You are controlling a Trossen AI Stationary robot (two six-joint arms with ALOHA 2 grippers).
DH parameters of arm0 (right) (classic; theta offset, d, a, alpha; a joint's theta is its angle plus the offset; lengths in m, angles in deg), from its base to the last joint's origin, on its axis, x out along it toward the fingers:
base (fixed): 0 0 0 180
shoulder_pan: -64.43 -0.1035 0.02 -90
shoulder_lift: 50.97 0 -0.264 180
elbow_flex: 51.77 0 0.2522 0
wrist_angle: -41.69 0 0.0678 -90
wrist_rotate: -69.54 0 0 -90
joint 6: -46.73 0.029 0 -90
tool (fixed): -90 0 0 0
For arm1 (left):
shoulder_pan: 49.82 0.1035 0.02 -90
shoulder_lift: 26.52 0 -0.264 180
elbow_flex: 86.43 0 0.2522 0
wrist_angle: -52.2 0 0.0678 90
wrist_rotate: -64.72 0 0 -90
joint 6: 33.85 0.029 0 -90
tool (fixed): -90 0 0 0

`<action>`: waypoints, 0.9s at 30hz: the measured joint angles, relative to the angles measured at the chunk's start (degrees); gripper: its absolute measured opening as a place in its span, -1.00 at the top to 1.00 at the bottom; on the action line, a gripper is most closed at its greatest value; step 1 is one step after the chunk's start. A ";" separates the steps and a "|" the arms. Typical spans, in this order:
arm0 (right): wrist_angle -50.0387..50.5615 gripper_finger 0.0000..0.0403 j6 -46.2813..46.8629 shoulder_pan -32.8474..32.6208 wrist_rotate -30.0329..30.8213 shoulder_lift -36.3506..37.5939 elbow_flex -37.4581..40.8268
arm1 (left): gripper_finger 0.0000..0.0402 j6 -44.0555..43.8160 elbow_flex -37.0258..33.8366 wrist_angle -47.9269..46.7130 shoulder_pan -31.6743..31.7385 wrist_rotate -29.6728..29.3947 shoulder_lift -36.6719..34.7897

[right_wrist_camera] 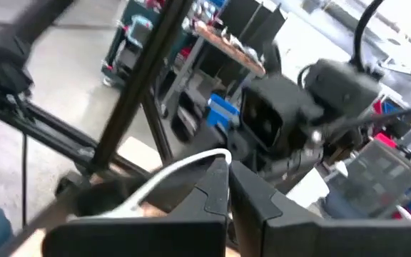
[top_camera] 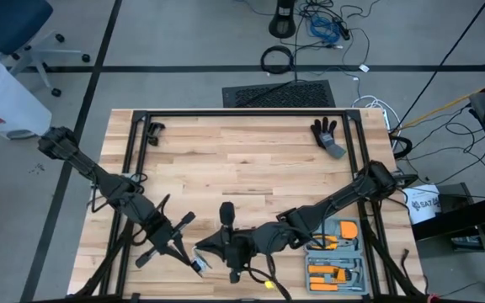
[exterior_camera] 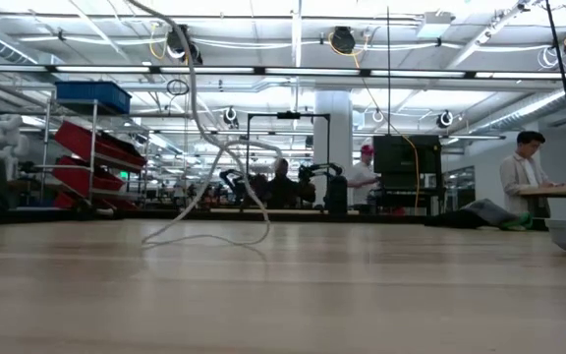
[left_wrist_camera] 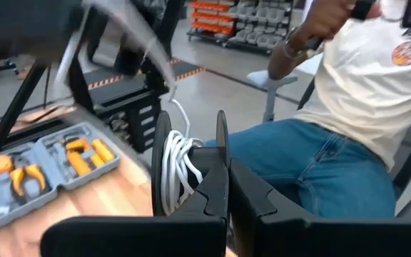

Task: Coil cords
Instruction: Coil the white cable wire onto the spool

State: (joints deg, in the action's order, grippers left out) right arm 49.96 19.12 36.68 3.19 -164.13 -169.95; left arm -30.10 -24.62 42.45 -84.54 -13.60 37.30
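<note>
1. From above, both arms reach in from the left and right sides of the wooden worktop. The left pincer and the right pincer meet just left of the open tool case, which lies at the worktop's near right corner with orange-handled tools in it. Something small and pale shows at the left pincer's tip; I cannot make out the reel itself from here. A black glove lies far from the tool case, near the far right edge.

2. At table height, the white cord hangs down from overhead, loops, and touches the worktop left of centre. Neither pincer is in this view. People stand at benches in the room behind.

3. From the left wrist, the left pincer is clamped on the black reel, which stands on edge with turns of white cord wound between its two discs. The tool case lies on the worktop beside the reel. A seated person in jeans and a white shirt is just behind.

4. From the right wrist, the right pincer has its fingers pressed together on the white cord, which curves away from the tips toward the worktop edge. The other arm's wrist block sits just beyond.
</note>
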 joint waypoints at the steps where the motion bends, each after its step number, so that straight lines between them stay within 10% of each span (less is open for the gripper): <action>1: 0.12 1.00 0.30 0.24 -0.06 -0.28 0.00 | 0.99 0.01 0.00 0.76 0.09 0.76 0.24; 27: 1.72 1.00 7.13 3.03 -7.62 -3.33 0.00 | 0.99 7.71 0.00 12.70 0.46 5.06 0.55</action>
State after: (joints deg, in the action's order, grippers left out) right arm 51.68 26.25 39.71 -4.43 -167.46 -169.95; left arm -22.39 -24.62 55.15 -84.08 -8.54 37.86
